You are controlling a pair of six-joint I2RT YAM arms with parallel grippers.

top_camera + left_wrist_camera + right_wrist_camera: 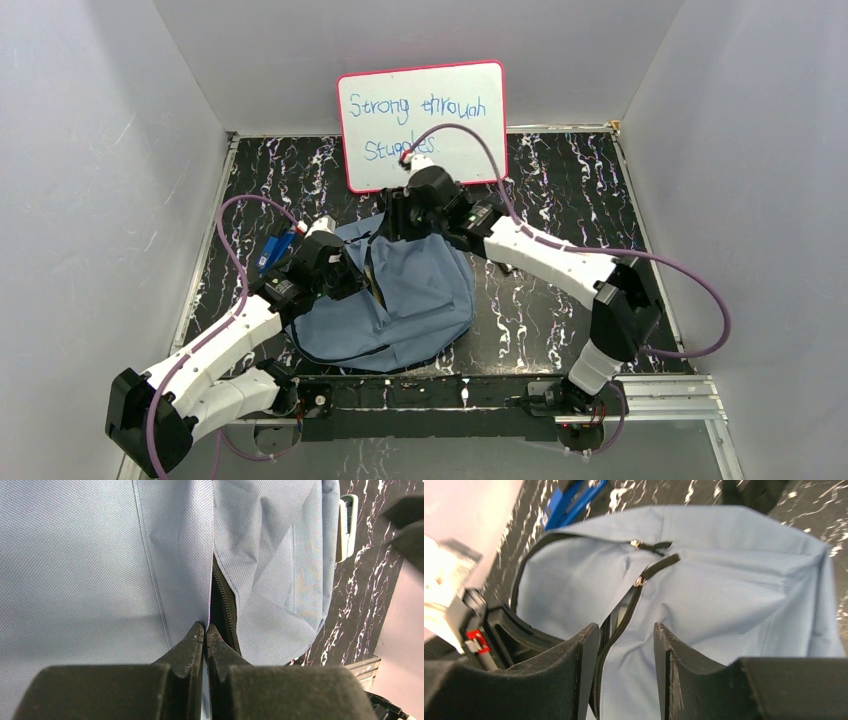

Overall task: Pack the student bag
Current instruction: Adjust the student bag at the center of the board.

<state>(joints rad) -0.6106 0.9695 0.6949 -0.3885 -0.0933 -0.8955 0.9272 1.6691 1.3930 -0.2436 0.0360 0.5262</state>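
Observation:
The student bag (400, 300), grey-blue and floppy, lies flat in the middle of the table. My left gripper (350, 278) sits at the bag's left side. In the left wrist view its jaws (205, 627) are shut on the fabric edge (185, 580) beside the dark zipper (226, 605). My right gripper (405, 215) hovers at the bag's far end. It (626, 630) stands open, with the zipper line (616, 630) and a fold of the bag (724, 580) between the fingers, unclamped. Two zipper pulls (640, 581) lie further along.
A pink-framed whiteboard (420, 125) with blue writing leans on the back wall behind the right gripper. A blue object (275, 250) lies left of the bag, also visible as a blue shape (571, 500). A small white item (346, 527) rests beside the bag. White walls enclose the marbled table (560, 200).

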